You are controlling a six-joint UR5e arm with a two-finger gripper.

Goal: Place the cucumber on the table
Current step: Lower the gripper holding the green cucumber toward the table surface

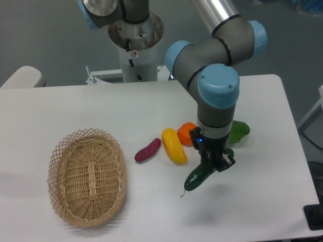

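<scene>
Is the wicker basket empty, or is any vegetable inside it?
Empty. The basket shows only bare weave inside; the cucumber sits in the gripper to its right, and the other vegetables lie on the table.

basket (87,182) left on table (75,111); cucumber (199,177) right of it.

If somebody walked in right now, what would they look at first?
Probably the big grey and blue robot arm reaching over the white table, its gripper shut on a dark green glossy cucumber. Then the oval wicker basket at the front left, and the yellow, orange and purple toy vegetables in the middle.
</scene>
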